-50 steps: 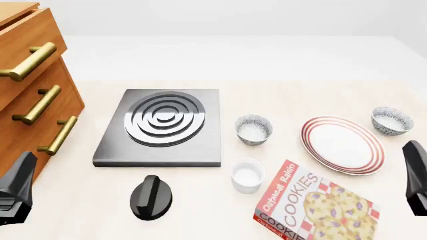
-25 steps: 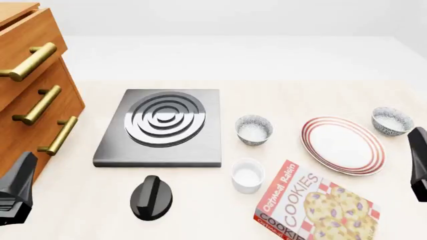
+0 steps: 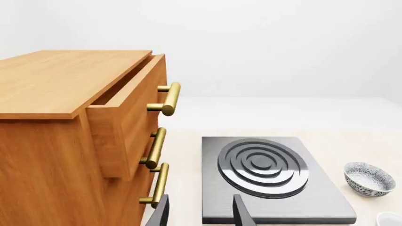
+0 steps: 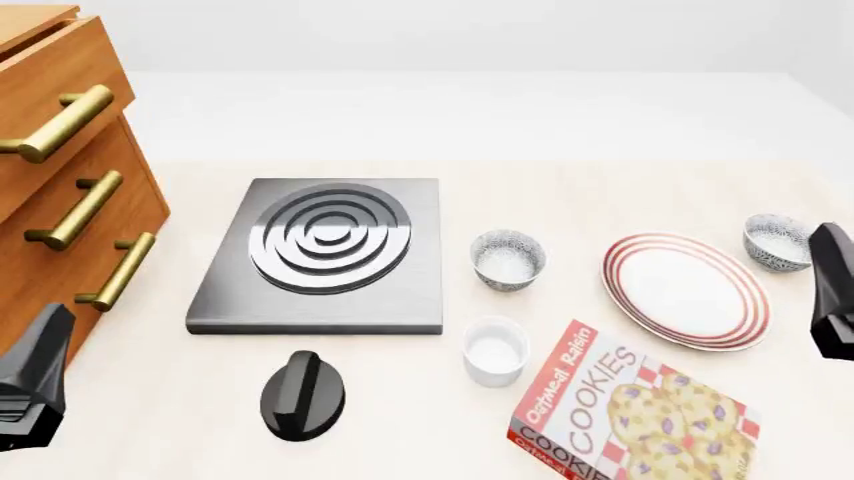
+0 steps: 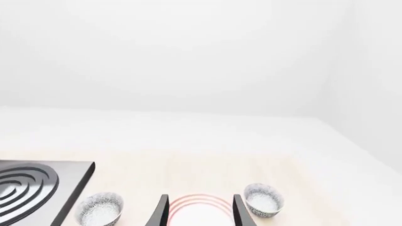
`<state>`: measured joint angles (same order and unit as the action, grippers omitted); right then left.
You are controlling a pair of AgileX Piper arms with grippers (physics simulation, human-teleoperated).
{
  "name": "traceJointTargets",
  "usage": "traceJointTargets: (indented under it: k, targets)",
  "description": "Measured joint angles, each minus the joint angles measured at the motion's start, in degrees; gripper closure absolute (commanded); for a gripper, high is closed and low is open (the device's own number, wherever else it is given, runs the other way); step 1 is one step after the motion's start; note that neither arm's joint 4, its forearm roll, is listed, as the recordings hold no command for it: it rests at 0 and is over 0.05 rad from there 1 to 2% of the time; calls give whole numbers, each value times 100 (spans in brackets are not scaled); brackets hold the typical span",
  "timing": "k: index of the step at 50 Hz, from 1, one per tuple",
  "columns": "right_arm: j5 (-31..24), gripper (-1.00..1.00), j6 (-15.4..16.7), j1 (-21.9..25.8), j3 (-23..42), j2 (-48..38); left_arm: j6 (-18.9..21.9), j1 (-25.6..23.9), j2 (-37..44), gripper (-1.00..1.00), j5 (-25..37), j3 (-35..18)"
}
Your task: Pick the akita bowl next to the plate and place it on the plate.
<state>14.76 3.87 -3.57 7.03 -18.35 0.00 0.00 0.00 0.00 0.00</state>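
The plate [image 4: 685, 290], white with red rings, lies at the right of the table. The akita bowl [image 4: 778, 241], speckled dark outside and white inside, sits just beyond the plate's far right rim. My right gripper [image 4: 830, 292] hovers at the right edge, close to this bowl's near side. In the right wrist view that gripper [image 5: 199, 218] is open, with the plate [image 5: 201, 206] seen between its fingers and the bowl [image 5: 264, 200] just beside one finger. My left gripper [image 4: 35, 385] rests near the front left corner, open [image 3: 199, 217] and empty.
A second speckled bowl [image 4: 509, 258] stands between the plate and the stove burner [image 4: 326, 252]. A white ramekin [image 4: 494, 350], a cookie box [image 4: 630, 415] and a black knob [image 4: 302, 394] lie nearer the front. A wooden drawer cabinet [image 4: 60, 190] fills the left side.
My right gripper has moved forward along the right edge, nearer to the bowl beside the plate. The left gripper and all objects have stayed put.
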Motion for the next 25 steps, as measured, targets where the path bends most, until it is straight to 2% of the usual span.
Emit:
traceJointTargets:
  k: [25]
  targets:
    - [871, -100, 79, -222, 243, -1212, 0, 0, 0, -100, 0, 0]
